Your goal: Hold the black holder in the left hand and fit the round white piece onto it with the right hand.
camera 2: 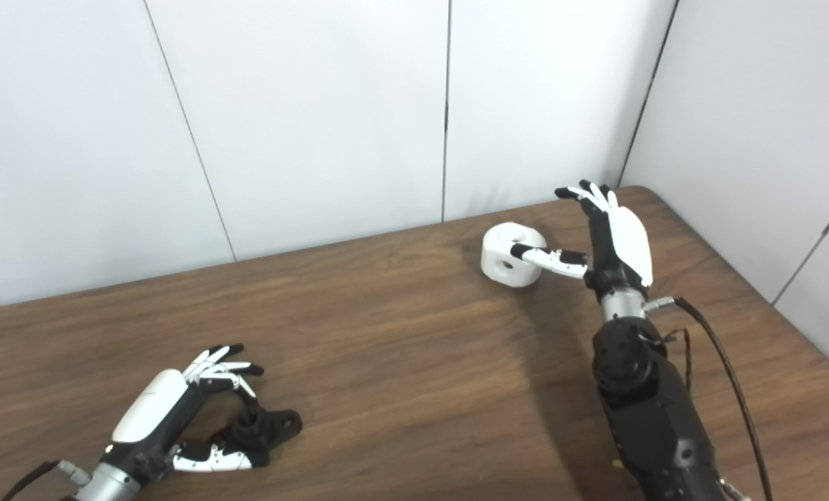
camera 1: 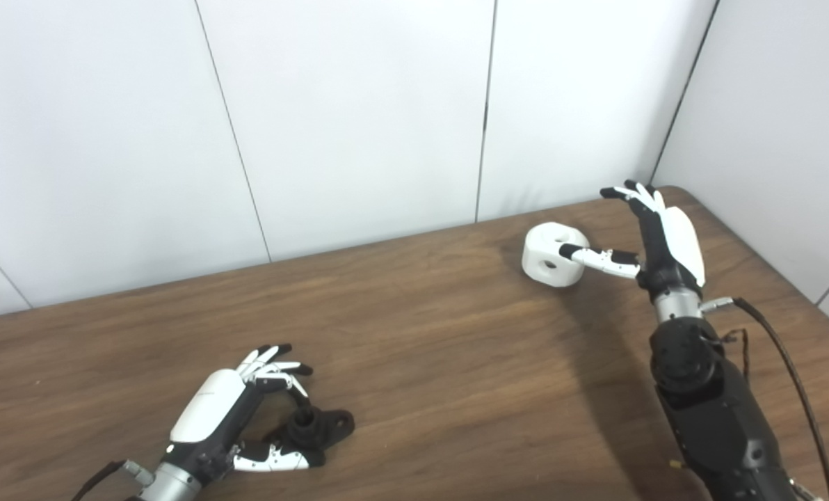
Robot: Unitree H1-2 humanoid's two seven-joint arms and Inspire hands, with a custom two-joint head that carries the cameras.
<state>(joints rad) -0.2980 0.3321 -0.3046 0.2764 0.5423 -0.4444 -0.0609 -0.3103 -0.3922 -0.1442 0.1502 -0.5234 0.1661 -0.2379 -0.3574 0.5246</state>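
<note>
- Two task parts lie on the brown tabletop (camera 1: 421, 348), well apart.
- Black holder (camera 1: 320, 428), near left, is held between the curled fingers and thumb of the left hand (camera 1: 237, 410).
- Round white piece (camera 1: 552, 255), with holes, sits far right; the right hand (camera 1: 654, 240) is spread open, thumb touching it.

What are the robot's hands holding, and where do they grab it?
Only the black holder is held. The left hand curls its fingers and thumb around the black holder lying on the table. The right hand is open, its thumb reaching over the round white piece.
</note>
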